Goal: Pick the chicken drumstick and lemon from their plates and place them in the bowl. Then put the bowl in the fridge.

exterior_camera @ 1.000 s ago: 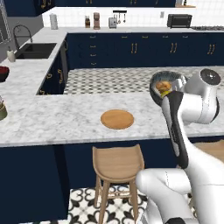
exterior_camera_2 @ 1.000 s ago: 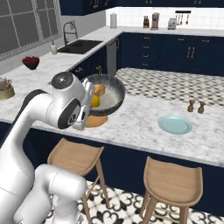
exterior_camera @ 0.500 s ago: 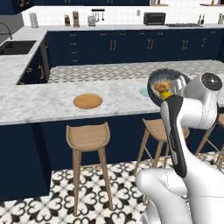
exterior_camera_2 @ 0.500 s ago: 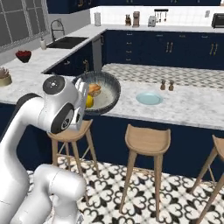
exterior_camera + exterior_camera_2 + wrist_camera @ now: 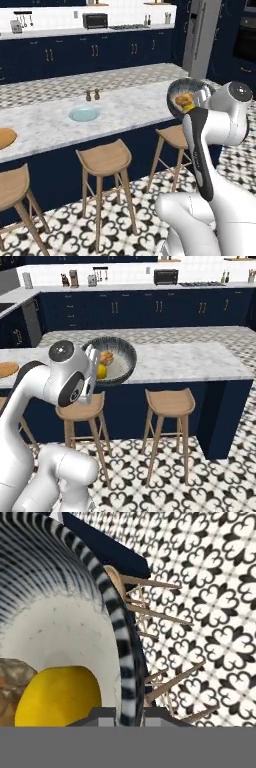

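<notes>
Gripping bowl [image 5: 122, 637] rim, fridge [image 5: 198, 35] behind

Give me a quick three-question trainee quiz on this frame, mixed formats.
1. True or false: the round bright-yellow lemon and the golden-brown chicken drumstick lie inside the dark grey speckled bowl.
2. Multiple choice: what does the tool grip? A) the bowl's rim B) the pale light-blue glassy plate C) a wooden stool
3. Fill in: the tall grey metallic fridge stands at the upper ____ of the left base view.

Key:
1. True; both sit side by side in the bowl.
2. A; the tool is shut on the rim, with the bowl carried above the floor.
3. right
</notes>
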You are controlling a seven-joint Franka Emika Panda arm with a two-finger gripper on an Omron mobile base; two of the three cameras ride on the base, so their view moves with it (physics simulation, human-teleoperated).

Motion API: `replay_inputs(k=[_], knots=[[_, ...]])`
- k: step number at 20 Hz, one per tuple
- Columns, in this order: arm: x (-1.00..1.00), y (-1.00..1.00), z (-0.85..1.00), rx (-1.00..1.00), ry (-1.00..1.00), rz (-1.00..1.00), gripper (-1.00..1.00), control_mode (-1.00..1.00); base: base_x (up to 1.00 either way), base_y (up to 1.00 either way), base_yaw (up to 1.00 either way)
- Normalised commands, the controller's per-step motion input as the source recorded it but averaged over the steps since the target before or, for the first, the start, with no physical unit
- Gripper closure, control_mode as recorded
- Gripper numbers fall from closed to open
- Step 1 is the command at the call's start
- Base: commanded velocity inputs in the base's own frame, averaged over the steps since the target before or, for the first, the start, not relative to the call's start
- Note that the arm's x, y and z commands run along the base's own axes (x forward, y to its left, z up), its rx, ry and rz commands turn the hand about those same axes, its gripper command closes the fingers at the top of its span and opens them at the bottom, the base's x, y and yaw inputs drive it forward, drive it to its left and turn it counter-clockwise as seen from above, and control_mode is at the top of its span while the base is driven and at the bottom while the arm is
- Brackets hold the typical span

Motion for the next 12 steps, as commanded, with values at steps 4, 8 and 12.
replay_inputs(k=[4, 8, 12], knots=[[0.0, 0.0, 0.0, 0.0, 0.0, 0.0, 1.0, 1.0, 0.34, -1.0, -0.37], [0.0, 0.0, 0.0, 0.0, 0.0, 0.0, 1.0, 1.0, 0.26, -1.0, -0.35], [0.0, 0.0, 0.0, 0.0, 0.0, 0.0, 1.0, 1.0, 0.37, -1.0, -0.28]])
